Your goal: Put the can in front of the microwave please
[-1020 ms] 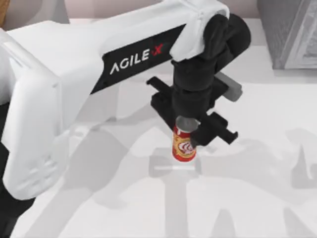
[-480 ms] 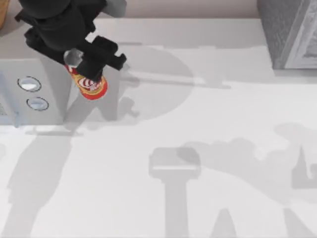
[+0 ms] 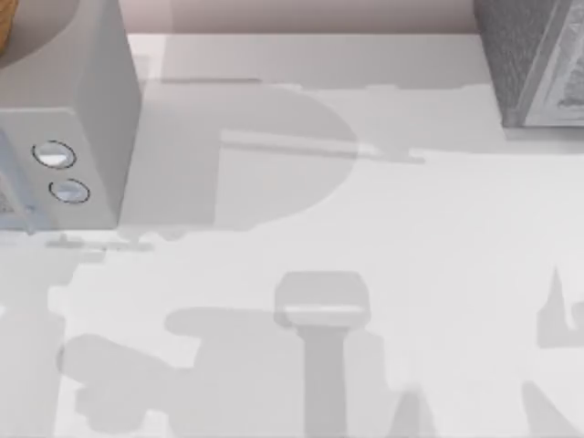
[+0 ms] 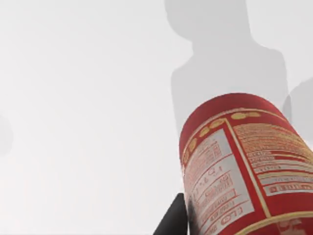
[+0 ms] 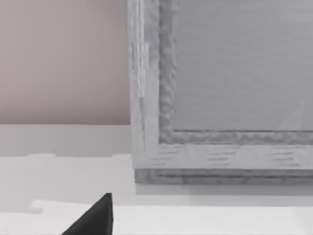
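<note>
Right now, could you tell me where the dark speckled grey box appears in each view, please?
Top view: the speckled grey box sits in the picture's upper right corner, cut by the edge.
Left wrist view: this camera faces the can over bare table instead.
Right wrist view: the box looms close, standing on the table.
Shared landmark: the white table.

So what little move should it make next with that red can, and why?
Probably lower the can toward the white table. The left wrist view shows it close to the camera with a dark fingertip beside it and table beyond, apparently not yet set down. In the top view, the microwave stands at the table's left.
</note>
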Controlling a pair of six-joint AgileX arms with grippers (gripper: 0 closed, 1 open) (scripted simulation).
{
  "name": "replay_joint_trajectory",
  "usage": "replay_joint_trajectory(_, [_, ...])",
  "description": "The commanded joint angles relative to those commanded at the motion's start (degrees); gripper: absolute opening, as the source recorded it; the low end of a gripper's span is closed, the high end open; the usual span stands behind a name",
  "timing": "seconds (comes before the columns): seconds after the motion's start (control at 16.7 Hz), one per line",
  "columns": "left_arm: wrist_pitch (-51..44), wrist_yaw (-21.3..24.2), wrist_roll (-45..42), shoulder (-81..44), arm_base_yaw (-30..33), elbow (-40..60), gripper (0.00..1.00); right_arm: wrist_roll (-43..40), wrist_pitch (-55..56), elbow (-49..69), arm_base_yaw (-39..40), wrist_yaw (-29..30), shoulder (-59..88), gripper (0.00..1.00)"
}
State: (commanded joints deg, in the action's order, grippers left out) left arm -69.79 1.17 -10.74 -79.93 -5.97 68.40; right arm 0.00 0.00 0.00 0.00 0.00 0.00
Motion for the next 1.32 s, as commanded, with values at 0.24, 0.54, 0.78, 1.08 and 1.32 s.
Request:
replay_joint_trajectory(0.24, [5.01, -1.03, -3.51, -0.45, -8.05, -11.33, 0.00, 0.00, 0.00, 0.00, 0.00, 0.00, 0.00, 1.00])
replay_joint_trajectory(0.54, [5.71, -1.61, -5.50, -0.25, -9.27, -13.74, 0.00, 0.00, 0.00, 0.00, 0.00, 0.00, 0.00, 1.00])
replay_joint_trajectory(0.78, [6.18, -1.63, -5.54, -0.43, -9.11, -14.14, 0.00, 0.00, 0.00, 0.00, 0.00, 0.00, 0.00, 1.00])
replay_joint_trajectory(1.08, [7.64, -1.61, -5.56, -0.68, -9.32, -15.24, 0.00, 0.00, 0.00, 0.00, 0.00, 0.00, 0.00, 1.00])
replay_joint_trajectory(1.32, [7.64, -1.61, -5.56, -0.68, -9.32, -15.24, 0.23, 0.00, 0.00, 0.00, 0.00, 0.00, 0.00, 1.00])
